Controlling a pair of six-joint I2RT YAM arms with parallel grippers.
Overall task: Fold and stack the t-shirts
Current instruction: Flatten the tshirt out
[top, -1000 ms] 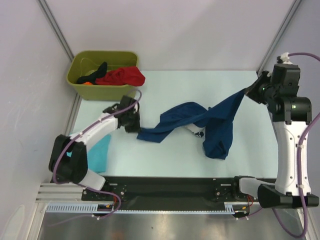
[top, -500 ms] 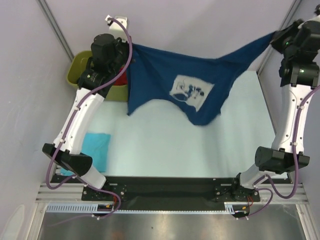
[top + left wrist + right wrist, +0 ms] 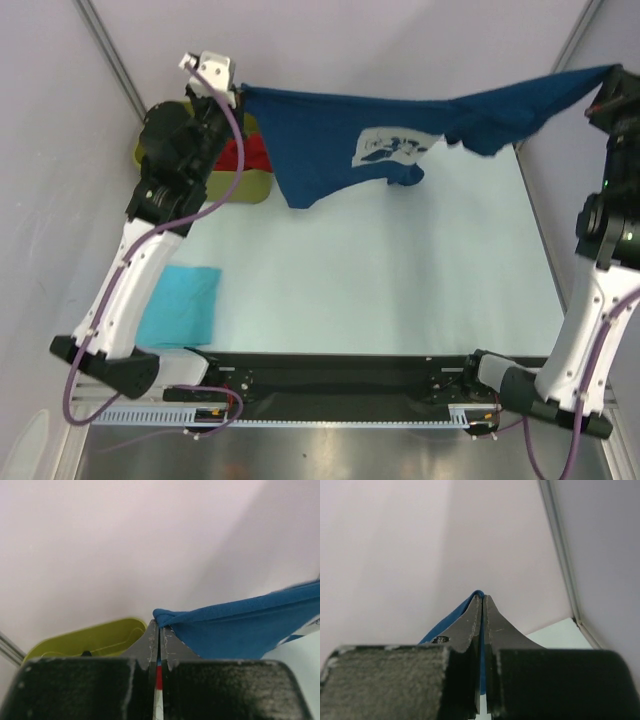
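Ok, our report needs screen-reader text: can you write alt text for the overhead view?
A navy blue cloth t-shirt with a grey-white chest print hangs stretched in mid-air, pinched in the shut jaws of the left arm and right arm. A folded light turquoise t-shirt lies on the pale table.

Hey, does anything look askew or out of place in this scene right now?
Yes, the navy t-shirt hangs lopsided in the air: its left half drops as a flat panel, while its right side is twisted into a narrow band. The folded turquoise t-shirt lies neat.
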